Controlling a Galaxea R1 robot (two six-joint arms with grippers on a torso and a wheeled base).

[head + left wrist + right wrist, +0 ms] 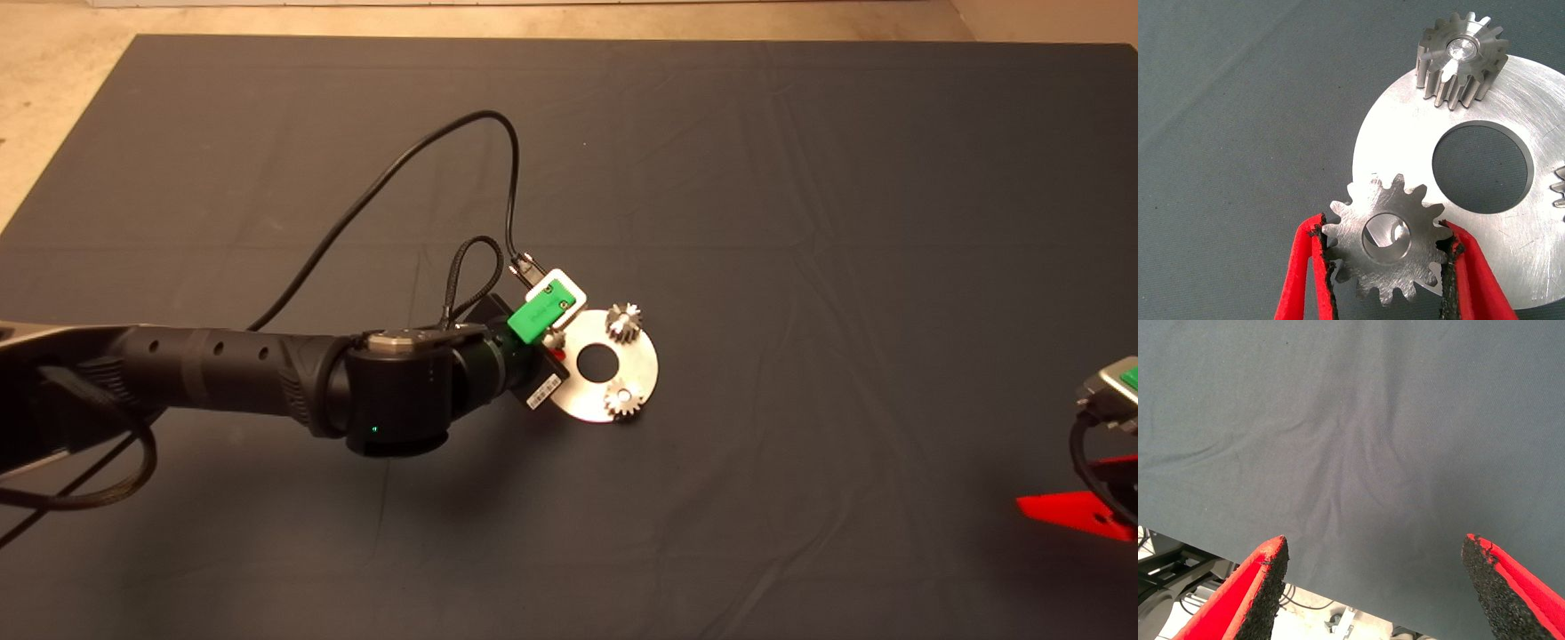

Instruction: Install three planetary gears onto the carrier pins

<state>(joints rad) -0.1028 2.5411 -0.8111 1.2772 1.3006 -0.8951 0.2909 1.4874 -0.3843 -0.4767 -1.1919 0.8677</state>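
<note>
With our left fingers point(1386, 267) clamped on the last gear point(1386, 248), we are lining its hole over the pin point(1395, 235), keeping it flat; our right fingers point(1375, 587) are waiting apart.

It looks like a robot lab: a dark grey cloth mat point(800, 178) covers the tabletop, with a bare pale floor point(53, 80) beyond.

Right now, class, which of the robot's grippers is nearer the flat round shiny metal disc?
Left. The left gripper is at the disc, gripping a toothed gear over its rim. The right gripper waits open at the mat's lower right edge, far from it.
</note>
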